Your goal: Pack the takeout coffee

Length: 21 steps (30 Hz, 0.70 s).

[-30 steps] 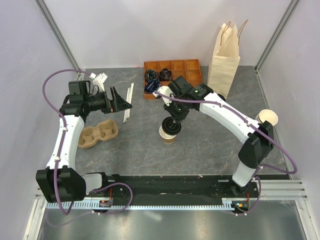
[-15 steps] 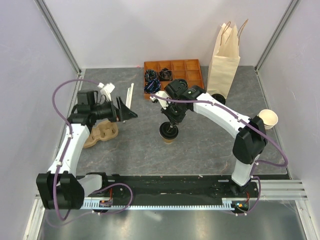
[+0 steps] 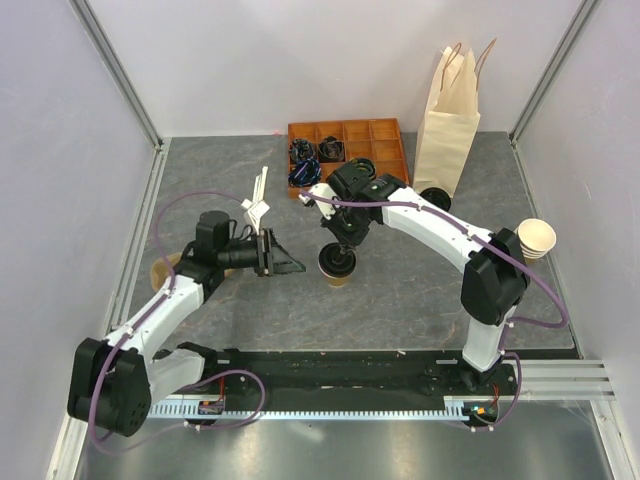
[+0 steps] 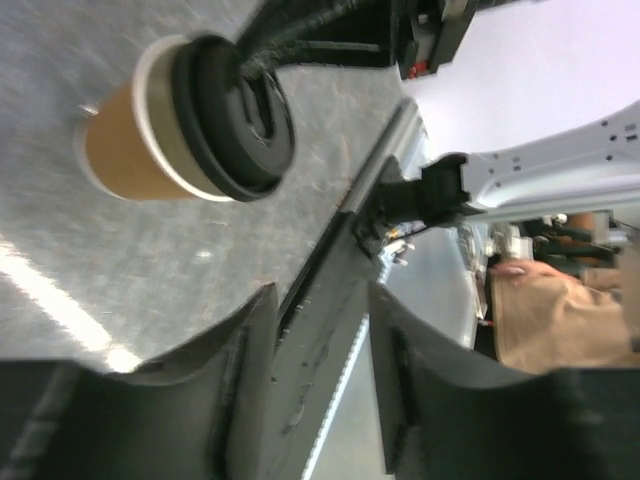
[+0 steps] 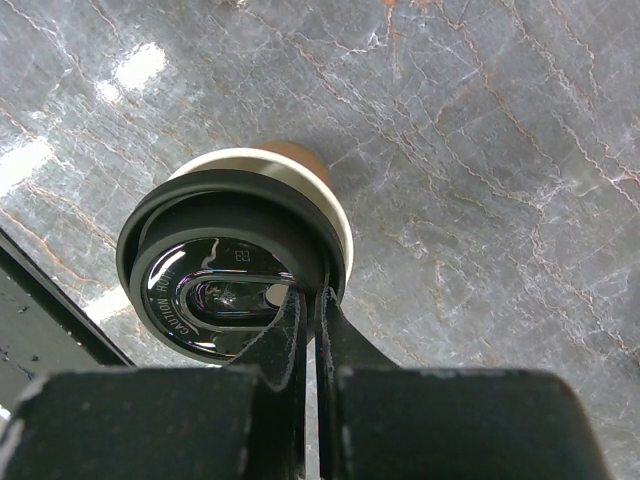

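At the table's 9 o'clock edge, a brown pulp cup carrier [image 3: 162, 268] shows only in part, with the left arm lying across it. The left gripper [image 3: 288, 258] reaches toward 3 o'clock, low over the grey table [image 3: 420, 290]. In the left wrist view its fingers [image 4: 245, 370] stand partly apart with nothing between them, and the cup sits ahead, beyond the tips. A few white sticks [image 3: 261, 185] lie on the table at about 11 o'clock from this gripper.

The takeout coffee [image 3: 338, 277] stands upright on the table near its middle, just off toward 8 o'clock, with its black lid [image 5: 215, 290] seated on the tan cup. It is well apart from the bag. The right gripper [image 5: 310, 300] comes down on it from 12 o'clock. Its two fingers are pressed together, leaving only a hairline slit, and grasp nothing. The tips rest on the lid at its 4 o'clock edge in the right wrist view.

A brown divided tray [image 3: 385, 132] sits at the table's 12 o'clock edge, with dark items in its left compartments. A cream paper bag [image 3: 447, 130] with handles stands upright at 1 o'clock, just beside the tray. Lidless tan paper cups [image 3: 536, 237] sit at the 3 o'clock edge.
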Each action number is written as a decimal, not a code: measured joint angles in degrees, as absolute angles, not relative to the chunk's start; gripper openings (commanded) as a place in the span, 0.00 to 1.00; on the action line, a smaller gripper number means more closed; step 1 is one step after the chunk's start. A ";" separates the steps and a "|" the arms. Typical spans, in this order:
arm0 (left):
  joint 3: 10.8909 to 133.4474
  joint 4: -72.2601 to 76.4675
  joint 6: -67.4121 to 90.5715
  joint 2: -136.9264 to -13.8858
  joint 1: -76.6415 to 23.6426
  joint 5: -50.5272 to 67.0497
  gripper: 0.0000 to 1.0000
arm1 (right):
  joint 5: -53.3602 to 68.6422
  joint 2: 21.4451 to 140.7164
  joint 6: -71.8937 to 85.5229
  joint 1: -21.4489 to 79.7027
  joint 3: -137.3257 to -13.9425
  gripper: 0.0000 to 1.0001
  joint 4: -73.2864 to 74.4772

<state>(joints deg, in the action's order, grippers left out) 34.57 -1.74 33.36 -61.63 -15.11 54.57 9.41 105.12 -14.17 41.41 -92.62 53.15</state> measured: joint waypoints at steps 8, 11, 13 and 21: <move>32.69 13.45 42.30 -67.42 -22.79 53.25 0.36 | 8.78 106.13 -14.15 41.41 -92.62 0.01 52.45; 32.82 16.69 44.07 -70.37 -24.40 52.49 0.32 | 8.58 106.52 -14.15 41.41 -92.62 0.03 52.34; 33.01 17.61 44.82 -72.14 -24.82 52.01 0.31 | 8.49 106.59 -14.13 41.41 -92.62 0.05 52.31; 33.36 21.98 50.37 -79.29 -24.88 50.46 0.22 | 8.08 106.61 -13.58 41.41 -92.62 0.09 52.31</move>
<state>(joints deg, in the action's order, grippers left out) 33.36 21.98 50.37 -79.29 -24.88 50.46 8.08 106.61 -13.58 41.41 -92.62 52.31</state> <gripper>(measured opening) 0.273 0.090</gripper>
